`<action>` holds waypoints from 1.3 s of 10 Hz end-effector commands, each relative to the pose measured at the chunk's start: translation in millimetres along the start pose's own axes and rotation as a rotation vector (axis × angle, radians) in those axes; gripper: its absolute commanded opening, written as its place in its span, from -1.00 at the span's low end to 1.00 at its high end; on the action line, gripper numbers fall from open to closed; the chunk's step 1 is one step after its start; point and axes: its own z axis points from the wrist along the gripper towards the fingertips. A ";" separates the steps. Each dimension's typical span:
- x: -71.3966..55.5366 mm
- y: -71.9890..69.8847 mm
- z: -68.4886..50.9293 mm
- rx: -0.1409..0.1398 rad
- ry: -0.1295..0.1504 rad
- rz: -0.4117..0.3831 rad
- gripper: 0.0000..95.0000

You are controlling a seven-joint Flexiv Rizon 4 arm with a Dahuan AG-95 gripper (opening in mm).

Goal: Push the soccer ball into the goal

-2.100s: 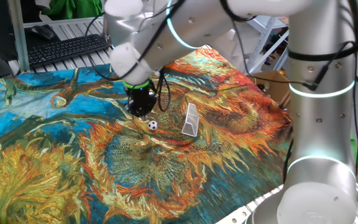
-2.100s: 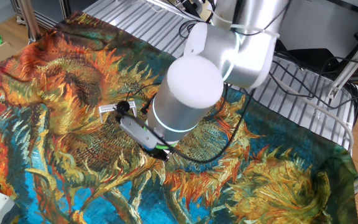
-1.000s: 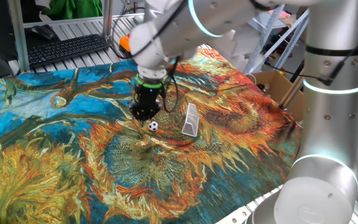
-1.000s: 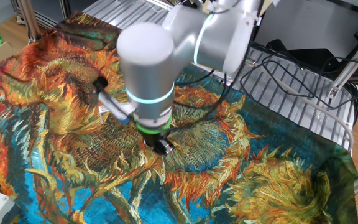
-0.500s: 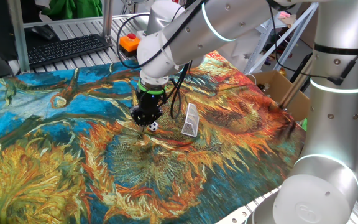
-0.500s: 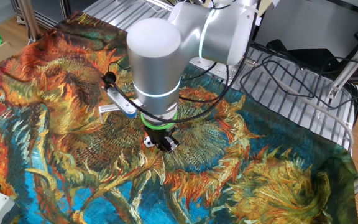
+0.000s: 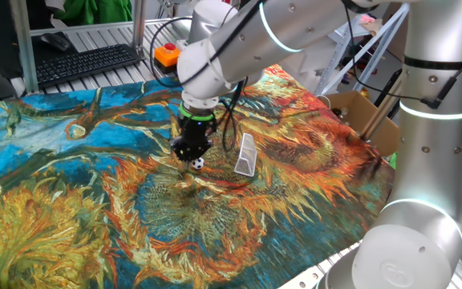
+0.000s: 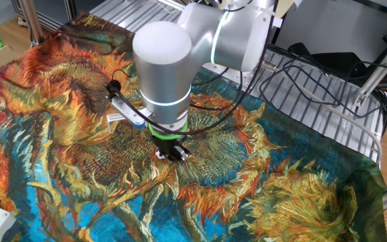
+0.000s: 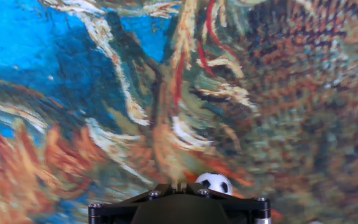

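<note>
In one fixed view, the pincer (image 7: pixel 191 152) is reaching down to the table (image 7: pixel 70 209), which is wearing a painted sunflower cloth; the soccer ball (image 7: pixel 198 164) is sitting right at its tip, touching or just beside it; the goal (image 7: pixel 247 154) is standing near on the far side of the ball, with bare cloth between them, so the ball is not yet in.

In the other fixed view, the arm is hiding part of the scene; the ball (image 8: pixel 159 153) is peeking out beside the pincer (image 8: pixel 174 153); the goal (image 8: pixel 115 117) is showing only as a pale edge behind the arm.

In the hand view, the ball (image 9: pixel 214 183) is lying just ahead of the pincer's body; whether the fingers are clenched or released I cannot tell.

Judging by this, the approach is looking finished; the push itself is remaining.
</note>
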 end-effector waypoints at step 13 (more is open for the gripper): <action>-2.9 -33.1 -1.5 0.057 0.012 -0.068 -1.00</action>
